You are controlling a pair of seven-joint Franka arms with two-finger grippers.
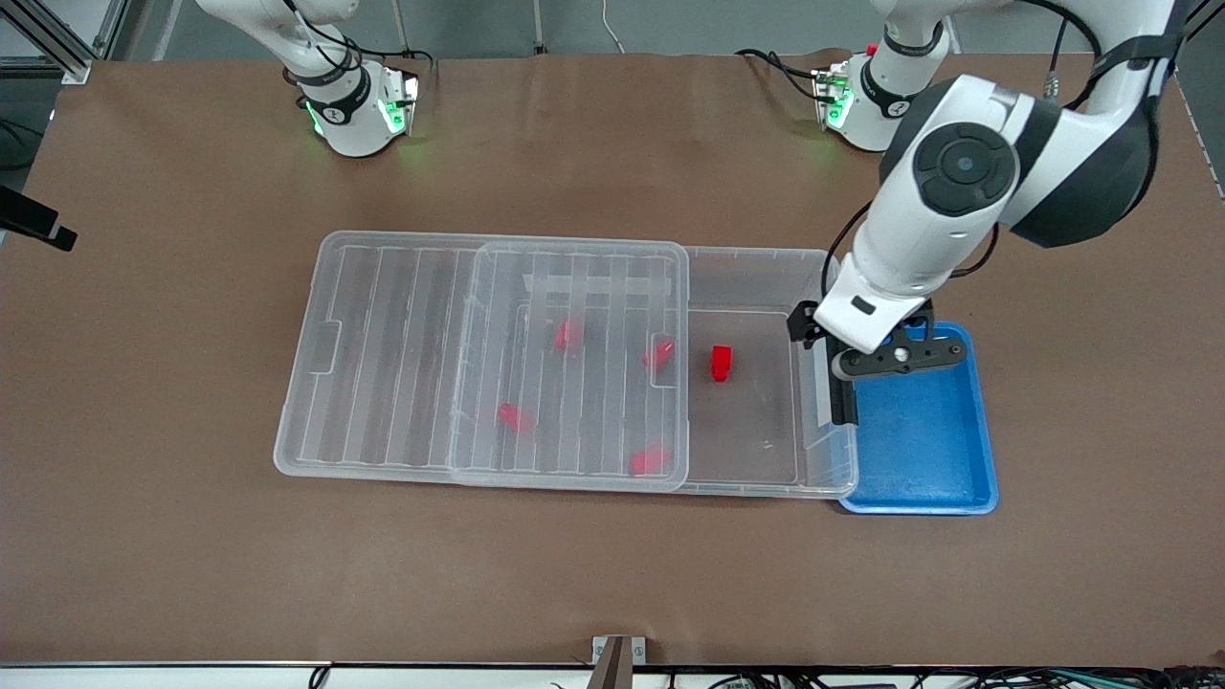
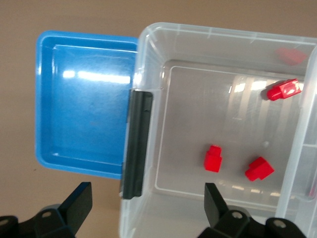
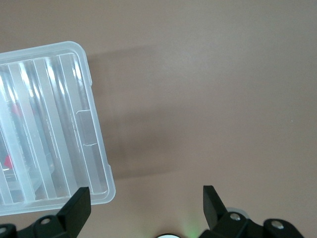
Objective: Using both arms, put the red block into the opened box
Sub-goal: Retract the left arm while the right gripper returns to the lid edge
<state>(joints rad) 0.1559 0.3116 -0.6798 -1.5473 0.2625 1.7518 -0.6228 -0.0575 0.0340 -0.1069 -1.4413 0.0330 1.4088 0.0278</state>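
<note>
One red block [image 1: 721, 363] [image 2: 213, 158] lies on the bare floor of the clear box [image 1: 756, 255] [image 2: 223, 30]. Several more red blocks [image 1: 568, 334] show through the ribbed lid [image 1: 383, 364] [image 3: 49, 129], which is slid toward the right arm's end and covers most of the box. My left gripper [image 1: 855, 356] [image 2: 147, 193] hangs open and empty over the box's short end, its fingers on either side of the black latch [image 1: 842, 402] [image 2: 136, 144]. My right gripper [image 3: 146, 198] is open and empty, high over bare table beside a lid corner, its fingertips just showing at the left edge of the front view.
An empty blue tray [image 1: 919, 450] [image 2: 84, 109] sits against the box's latch end, toward the left arm's end of the table. Brown tabletop surrounds the box. The right arm's base [image 1: 349, 105] stands at the table's edge farthest from the front camera.
</note>
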